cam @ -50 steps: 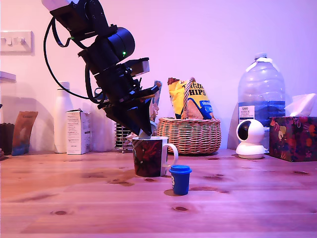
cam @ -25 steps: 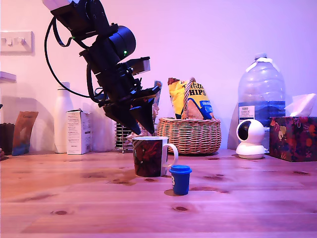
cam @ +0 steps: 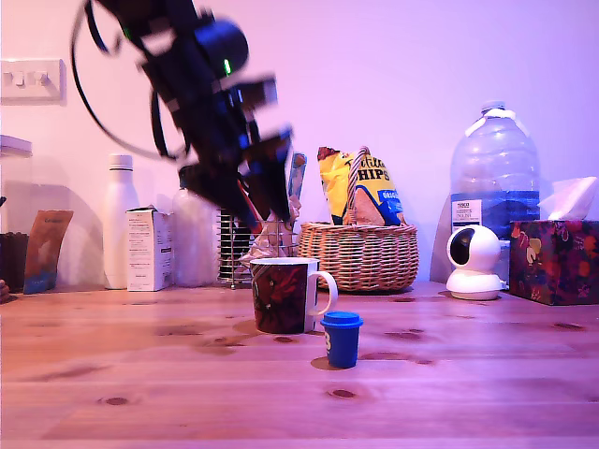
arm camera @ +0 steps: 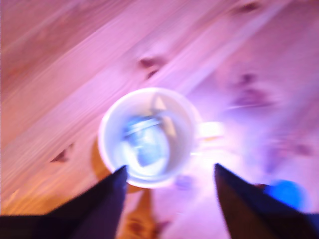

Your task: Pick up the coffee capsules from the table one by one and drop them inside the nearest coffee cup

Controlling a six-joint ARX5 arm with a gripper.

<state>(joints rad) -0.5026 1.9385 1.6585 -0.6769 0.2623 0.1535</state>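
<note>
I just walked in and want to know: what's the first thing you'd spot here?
First, the black robot arm and its pincer, blurred and hanging open above the coffee cup in the middle of the table. Next, the blue coffee capsule standing upright on the wood in front of the cup's handle side, and the wrist view shows another blurry capsule lying inside the cup. Behind them sits a wicker basket with a yellow crisp bag.

A strong pink-violet cast tints both views, and the light is soft and fairly dim. In the exterior view the arm [cam: 201,103] is smeared by motion blur while the table [cam: 140,393] stays sharp. The wrist view is blurred throughout, with the coffee cup [arm camera: 147,136] glaring white inside.
</note>
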